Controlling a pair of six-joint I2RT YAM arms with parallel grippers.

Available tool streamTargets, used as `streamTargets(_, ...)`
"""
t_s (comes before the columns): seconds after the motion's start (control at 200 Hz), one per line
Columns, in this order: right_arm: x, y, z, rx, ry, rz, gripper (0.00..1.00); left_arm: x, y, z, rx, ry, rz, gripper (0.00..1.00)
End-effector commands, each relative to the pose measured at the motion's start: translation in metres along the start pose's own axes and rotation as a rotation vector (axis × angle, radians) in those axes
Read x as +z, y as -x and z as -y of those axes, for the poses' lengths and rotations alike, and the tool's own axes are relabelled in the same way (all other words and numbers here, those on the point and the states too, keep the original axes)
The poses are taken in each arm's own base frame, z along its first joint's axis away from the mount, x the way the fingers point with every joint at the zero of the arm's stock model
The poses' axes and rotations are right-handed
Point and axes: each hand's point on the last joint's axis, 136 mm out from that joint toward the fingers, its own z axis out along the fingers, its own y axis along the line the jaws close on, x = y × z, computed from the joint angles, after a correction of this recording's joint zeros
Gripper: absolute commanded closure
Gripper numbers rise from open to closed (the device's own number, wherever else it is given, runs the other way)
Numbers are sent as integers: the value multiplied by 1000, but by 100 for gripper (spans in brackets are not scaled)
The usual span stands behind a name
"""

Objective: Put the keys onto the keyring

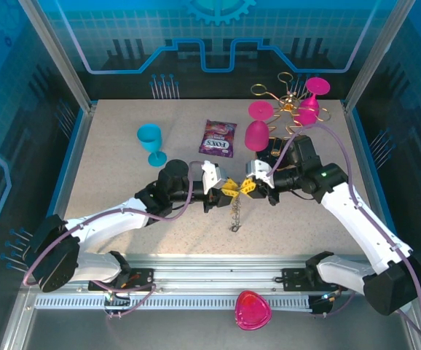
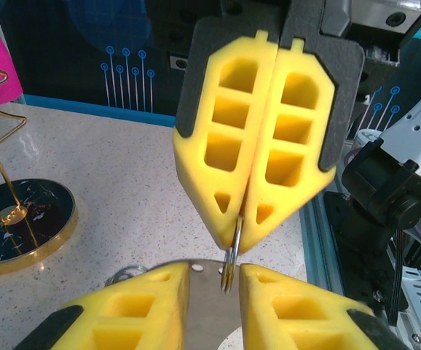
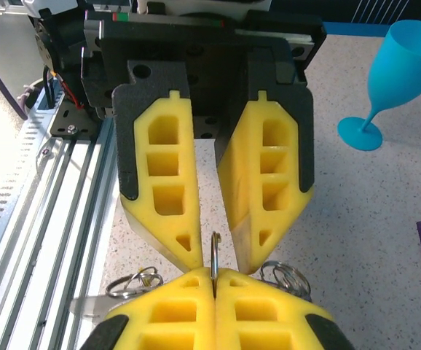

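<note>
Both wrist views show right claw (image 3: 214, 277) pinching keyring (image 3: 215, 248), left claw (image 2: 214, 277) straddling

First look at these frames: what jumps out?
Two yellow-fingered hands meet tip to tip at the centre of the table: the right hand is shut on the thin keyring, and the left hand faces it with fingers apart. Behind them, pink goblets crowd a gold rack far right, and a blue goblet stands left of centre.

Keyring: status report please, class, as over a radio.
Right gripper shut on keyring. Left gripper open, fingers either side of it. Pink goblet close behind.
</note>
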Motion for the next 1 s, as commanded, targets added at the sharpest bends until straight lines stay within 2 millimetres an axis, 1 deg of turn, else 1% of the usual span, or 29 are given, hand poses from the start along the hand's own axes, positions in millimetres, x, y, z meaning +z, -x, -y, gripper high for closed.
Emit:
streamTargets(0.0, -2, 13, -5, -44, 20, 12, 100, 0, 22, 5, 46, -24, 45, 76)
streamTargets(0.12, -1, 17, -6, -44, 34, 27, 100, 2, 20, 5, 44, -30, 41, 78)
streamTargets(0.28, 1, 19, -11, -38, 64, 27, 100, 4, 23, 5, 54, -34, 46, 82)
streamTargets(0.345, 2, 18, -14, -36, 83, 23, 100, 5, 25, 7, 64, -38, 50, 87)
streamTargets(0.43, 4, 17, -16, -31, 102, 18, 100, 5, 28, 9, 86, -45, 55, 100)
streamTargets(0.575, 4, 13, -13, -25, 69, -1, 100, 4, 29, 10, 118, -36, 53, 100)
streamTargets(0.65, -1, 8, -7, -21, 14, -16, 81, 2, 26, 10, 129, -25, 42, 100)
streamTargets(0.695, -5, 4, -2, -11, -26, -25, 75, 2, 24, 8, 135, -12, 34, 100)
streamTargets(0.725, -8, 2, 0, -6, -51, -26, 73, 1, 22, 8, 142, -3, 28, 100)
streamTargets(0.855, -20, -8, 4, 8, -141, -22, 73, -4, 16, 6, 171, 35, 7, 100)
streamTargets(0.9, -20, -11, 2, 4, -148, -20, 74, -5, 15, 6, 176, 39, 6, 100)
streamTargets(0.995, -17, -9, -1, 9, -132, -5, 75, -6, 14, 6, 180, 42, 3, 100)
